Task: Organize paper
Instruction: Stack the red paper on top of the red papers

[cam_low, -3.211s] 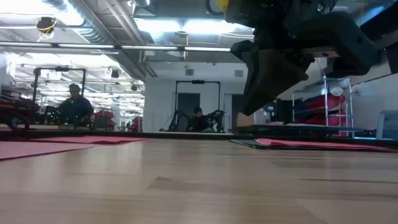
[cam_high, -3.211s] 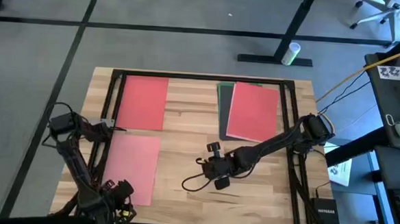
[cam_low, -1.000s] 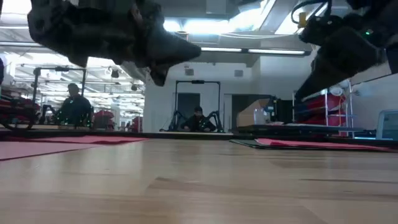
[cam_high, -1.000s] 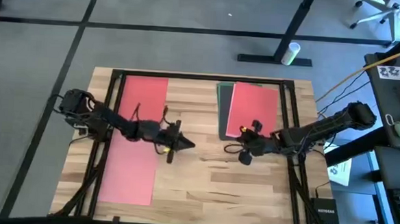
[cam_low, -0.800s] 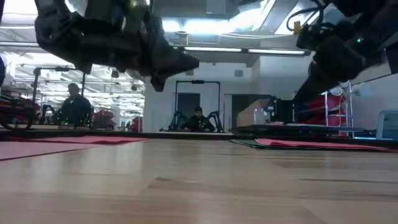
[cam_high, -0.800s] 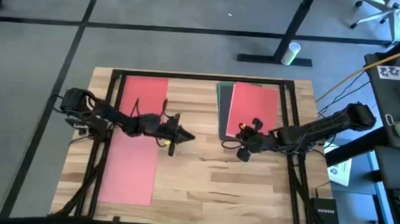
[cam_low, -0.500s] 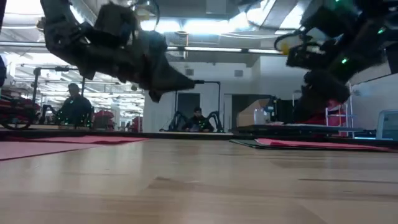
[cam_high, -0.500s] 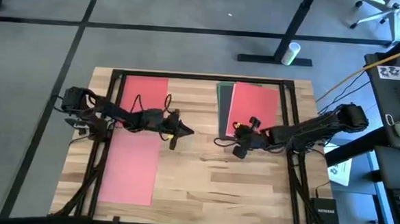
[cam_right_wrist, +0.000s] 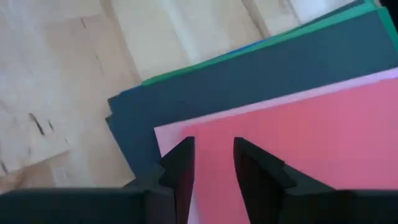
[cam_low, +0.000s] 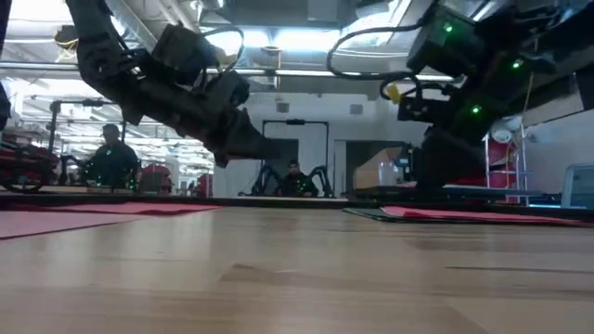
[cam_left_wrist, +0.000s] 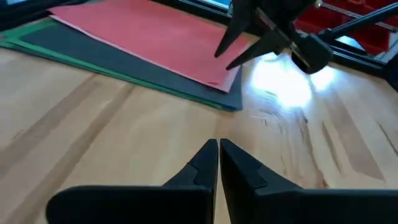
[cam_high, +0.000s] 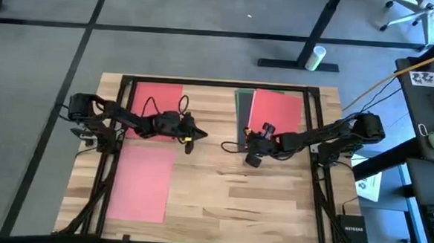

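My right gripper (cam_right_wrist: 211, 163) hovers part-open and empty over the stack's (cam_high: 271, 115) corner — I should pinch one sheet only — while my left gripper (cam_left_wrist: 219, 163), closed and empty, waits mid-table.

Wooden table (cam_high: 221, 189) with two separate red sheets (cam_high: 157, 102) and a mixed-colour paper stack (cam_high: 273, 113)

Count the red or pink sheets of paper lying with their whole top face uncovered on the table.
3: one at the far left, one at the near left, and one topping the stack at the far right. A pink edge beneath it suggests more hidden.
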`<state>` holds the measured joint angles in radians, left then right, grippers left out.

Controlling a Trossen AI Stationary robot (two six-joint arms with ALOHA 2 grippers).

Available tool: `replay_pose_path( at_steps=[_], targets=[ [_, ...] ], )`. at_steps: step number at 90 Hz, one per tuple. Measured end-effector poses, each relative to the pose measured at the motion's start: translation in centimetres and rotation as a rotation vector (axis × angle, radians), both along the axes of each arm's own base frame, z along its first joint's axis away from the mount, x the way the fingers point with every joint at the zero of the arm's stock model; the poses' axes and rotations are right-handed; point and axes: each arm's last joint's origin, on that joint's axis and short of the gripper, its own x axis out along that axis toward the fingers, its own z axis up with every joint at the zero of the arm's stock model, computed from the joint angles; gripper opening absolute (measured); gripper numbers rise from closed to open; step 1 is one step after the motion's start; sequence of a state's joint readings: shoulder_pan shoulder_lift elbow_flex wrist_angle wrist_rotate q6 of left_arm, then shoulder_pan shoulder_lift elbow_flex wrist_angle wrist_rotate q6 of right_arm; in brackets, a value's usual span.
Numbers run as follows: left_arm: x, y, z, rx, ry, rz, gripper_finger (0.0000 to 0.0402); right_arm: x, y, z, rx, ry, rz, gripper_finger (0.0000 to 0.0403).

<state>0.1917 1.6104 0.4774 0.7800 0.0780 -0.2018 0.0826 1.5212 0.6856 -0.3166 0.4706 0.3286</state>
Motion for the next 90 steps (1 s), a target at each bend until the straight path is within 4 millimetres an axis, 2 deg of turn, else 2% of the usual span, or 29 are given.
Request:
replay_pose_path(
  at_steps=[32,90],
  targets=[
    [0.0,0.0,-0.1,0.017,0.009,-0.007,0.0000,0.4,0.0,-1.3,-0.011,0.057,0.017,0.0101],
    [0.0,0.0,-0.1,0.037,0.012,-0.005,0.0000,0.4,0.0,-1.4,-0.045,0.073,0.027,0.0101]
  ],
)
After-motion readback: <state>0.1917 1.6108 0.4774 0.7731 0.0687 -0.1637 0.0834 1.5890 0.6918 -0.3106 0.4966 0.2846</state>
